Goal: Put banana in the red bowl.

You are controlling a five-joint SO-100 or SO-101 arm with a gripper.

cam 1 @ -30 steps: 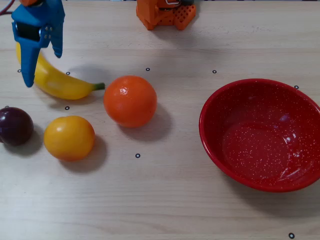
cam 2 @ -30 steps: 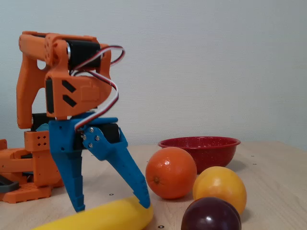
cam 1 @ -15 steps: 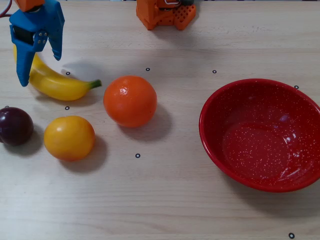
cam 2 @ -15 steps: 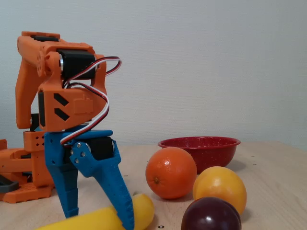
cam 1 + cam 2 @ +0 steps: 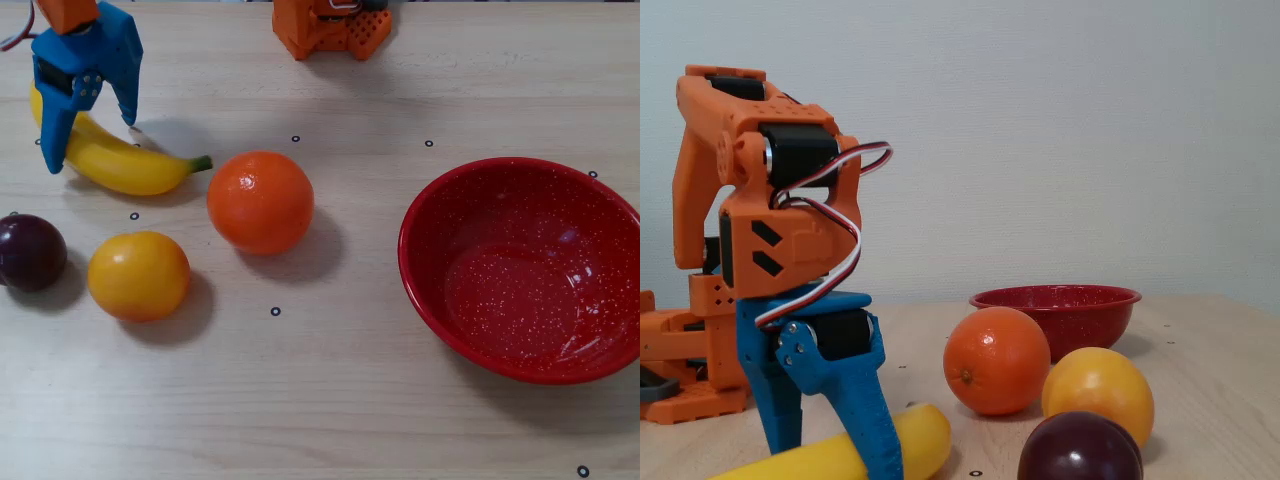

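Observation:
The yellow banana (image 5: 140, 172) lies on the table at the far left of the overhead view, its green stem pointing right toward the orange. My blue gripper (image 5: 90, 145) straddles the banana's thick end, one finger on each side, and is wide open. In the fixed view the gripper (image 5: 836, 462) stands low over the banana (image 5: 910, 445), the front finger crossing it, and the banana rests on the table. The red bowl (image 5: 430, 215) sits empty at the right, far from the gripper; in the fixed view the red bowl (image 5: 1080, 310) is behind the fruit.
An orange (image 5: 260, 202) sits just right of the banana's stem. A yellow-orange round fruit (image 5: 138, 276) and a dark plum (image 5: 30, 252) lie in front of the banana. The arm's orange base (image 5: 330, 28) stands at the back edge.
The gripper has come down over the banana and its fingers have stayed wide open. The banana has turned slightly, its stem end shifting toward the back.

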